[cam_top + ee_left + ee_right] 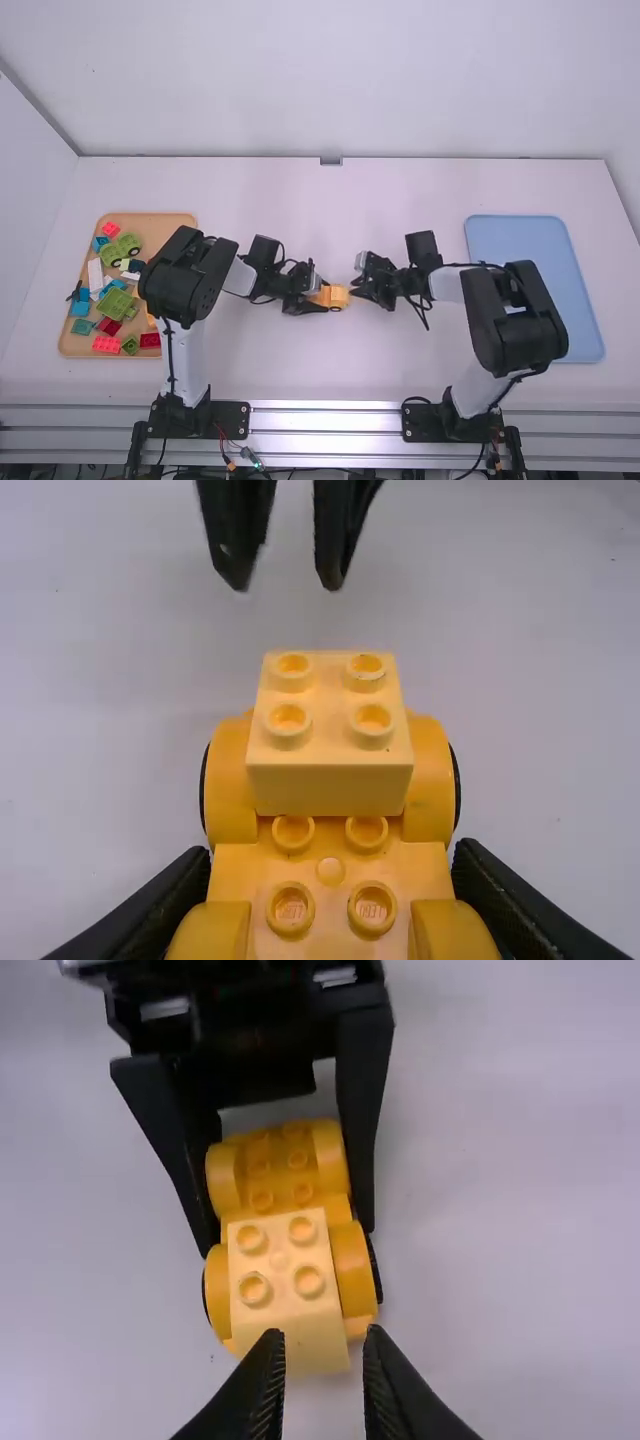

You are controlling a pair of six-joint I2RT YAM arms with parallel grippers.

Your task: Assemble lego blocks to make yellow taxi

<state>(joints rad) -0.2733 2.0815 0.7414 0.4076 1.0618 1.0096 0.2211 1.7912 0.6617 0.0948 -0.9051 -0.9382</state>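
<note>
Mid-table, my left gripper [312, 300] is shut on the yellow car base [325, 292], and my right gripper [362, 281] stands just right of it. In the left wrist view my left gripper [330, 890] holds the sides of the car base [232, 865]; a yellow block [330, 745] sits on its far end between the wheel covers. Seen from the right wrist, that block [283, 1290] lies just beyond my right gripper [318, 1345], whose fingers are apart with nothing between them. The left gripper [275, 1160] straddles the car base [280, 1175] there.
A wooden tray [180, 225] with several loose coloured blocks, green vehicle pieces and white pieces lies at the left, partly behind the left arm. A blue tray [520, 240] lies at the right, partly behind the right arm.
</note>
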